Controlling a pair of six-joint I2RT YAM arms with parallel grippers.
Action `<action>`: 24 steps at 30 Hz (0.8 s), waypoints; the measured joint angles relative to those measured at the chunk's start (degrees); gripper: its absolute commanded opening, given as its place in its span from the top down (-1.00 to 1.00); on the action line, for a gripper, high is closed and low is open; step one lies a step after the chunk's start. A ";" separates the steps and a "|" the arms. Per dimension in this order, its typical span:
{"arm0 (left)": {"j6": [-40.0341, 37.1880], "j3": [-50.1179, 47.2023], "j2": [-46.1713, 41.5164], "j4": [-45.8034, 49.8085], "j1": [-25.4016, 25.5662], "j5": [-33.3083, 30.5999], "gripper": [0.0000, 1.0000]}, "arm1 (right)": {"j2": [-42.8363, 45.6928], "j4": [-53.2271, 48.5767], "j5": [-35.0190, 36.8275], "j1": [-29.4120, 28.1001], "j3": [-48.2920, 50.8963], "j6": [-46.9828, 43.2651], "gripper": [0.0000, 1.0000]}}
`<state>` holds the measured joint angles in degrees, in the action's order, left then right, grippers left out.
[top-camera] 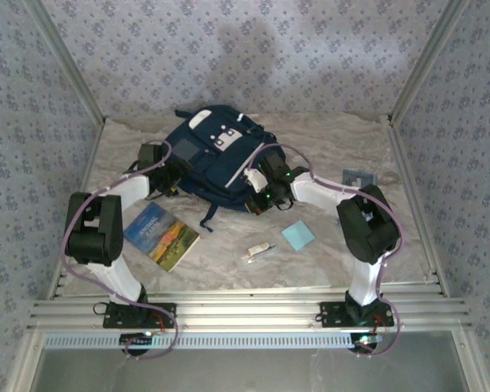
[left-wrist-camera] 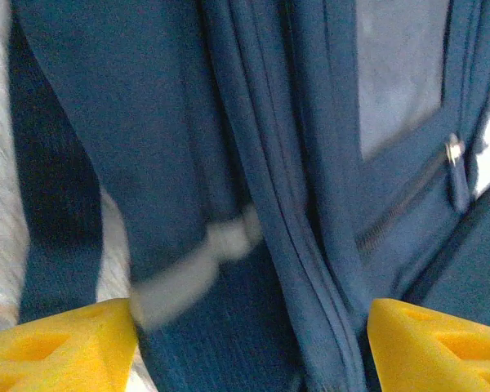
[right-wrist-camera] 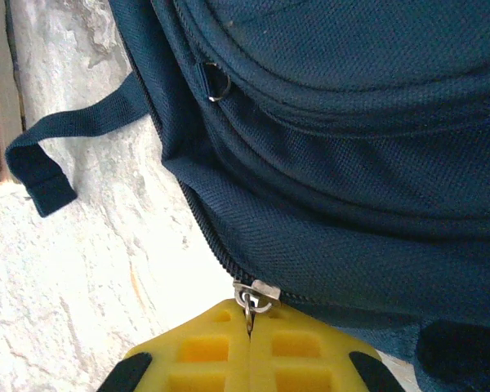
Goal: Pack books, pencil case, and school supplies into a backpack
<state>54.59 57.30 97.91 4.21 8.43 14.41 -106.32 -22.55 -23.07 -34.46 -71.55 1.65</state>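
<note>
The navy backpack (top-camera: 216,151) lies at the back middle of the table. My left gripper (top-camera: 167,175) is at its left side, and in the left wrist view its yellow fingertips (left-wrist-camera: 57,347) stand wide apart, open over the blue fabric and a white stripe (left-wrist-camera: 192,269). At the backpack's front right corner, my right gripper (top-camera: 261,194) is shut on the metal zipper pull (right-wrist-camera: 249,310), pads pressed together. The book (top-camera: 161,235) lies at the front left. The light-blue pad (top-camera: 298,235) and the white stick (top-camera: 257,251) lie at the front middle. The grey pencil case (top-camera: 359,177) is at the right.
A dark strap (right-wrist-camera: 57,155) trails from the backpack onto the pale marble-patterned tabletop. Patterned walls close in the left, back and right. A metal rail (top-camera: 245,310) runs along the near edge by the arm bases.
</note>
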 measured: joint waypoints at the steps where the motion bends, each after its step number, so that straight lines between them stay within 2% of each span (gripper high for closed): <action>1: 1.53 -1.86 -1.62 -0.33 0.96 0.24 -0.50 | -0.31 0.04 -0.26 -0.11 -0.11 0.68 1.00; 3: 5.16 -5.79 -5.77 -0.85 3.63 0.11 -0.55 | -0.96 0.46 -0.68 -0.48 -0.28 2.62 1.00; 9: 17.62 -13.09 -14.53 -4.52 12.90 -3.19 -0.42 | -2.75 3.61 -1.53 -2.29 -0.42 7.58 1.00; 15: 24.63 -13.31 -13.33 -4.15 16.15 -7.69 -0.31 | -3.74 4.96 -1.88 -3.69 -1.38 9.97 1.00; 24: 30.73 -13.31 -7.39 -4.31 18.71 -11.45 0.05 | -3.74 5.01 -1.86 -4.22 -1.81 10.69 1.00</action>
<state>85.32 43.99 90.52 -0.10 27.14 2.96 -110.06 -17.54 -24.93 -38.68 -73.36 12.34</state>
